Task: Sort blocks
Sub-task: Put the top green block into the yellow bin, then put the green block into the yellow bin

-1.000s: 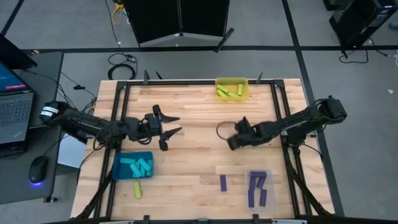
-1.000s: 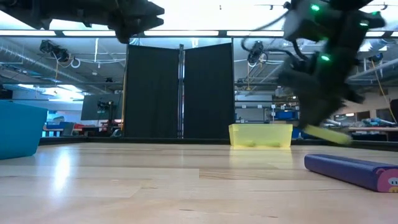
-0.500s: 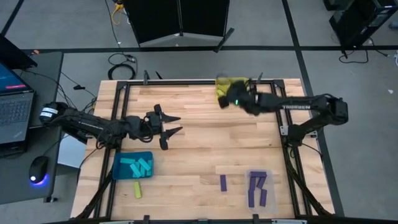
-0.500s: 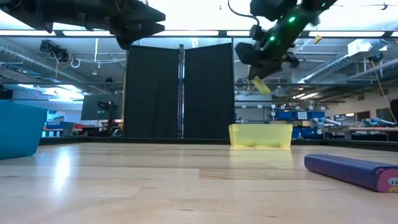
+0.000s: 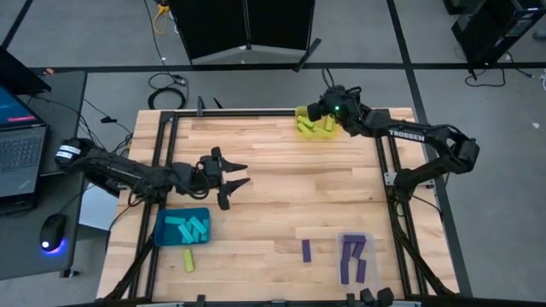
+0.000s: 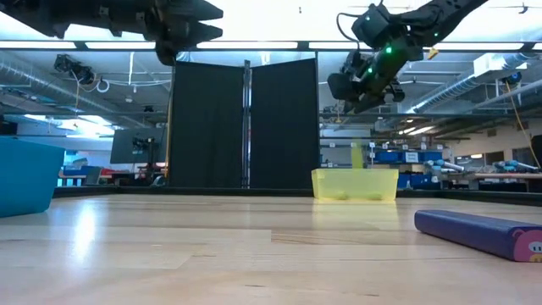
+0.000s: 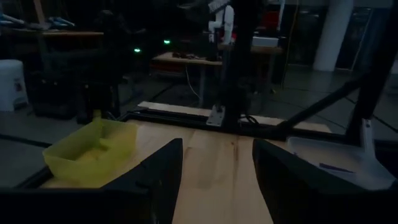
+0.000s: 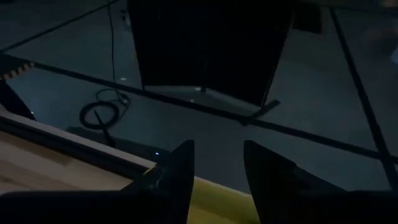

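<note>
The right pincer [image 5: 327,106] has swung from mid-desk to the far edge, and now hangs above the yellow bin [image 5: 317,121]. The yellow-green block [image 6: 356,155] it carried a moment ago has left it: in the low view the bar stands upright in the air just over the bin's rim, directly beneath the pincer, apparently dropping in. The right wrist view shows the two fingers [image 8: 174,174] parted with nothing between them.

On the desk [image 5: 273,170] two blocks lie loose. A yellow-green bar [image 5: 188,260] rests just in front of the teal bin [image 5: 181,228], its long axis running roughly front to back. A dark purple bar [image 5: 306,250] lies just left of the clear bin [image 5: 355,257], also lengthwise front to back. The teal bin holds cyan bars, the clear bin purple ones.

The left pincer [image 5: 235,170] hovers spread and empty over the desk's left half, pointing toward the centre. The stray yellow-green bar lies near it, toward the front edge past the teal bin, so the left arm looks far nearer to it; the right arm is well apart from both strays, though the purple bar is on its side.
</note>
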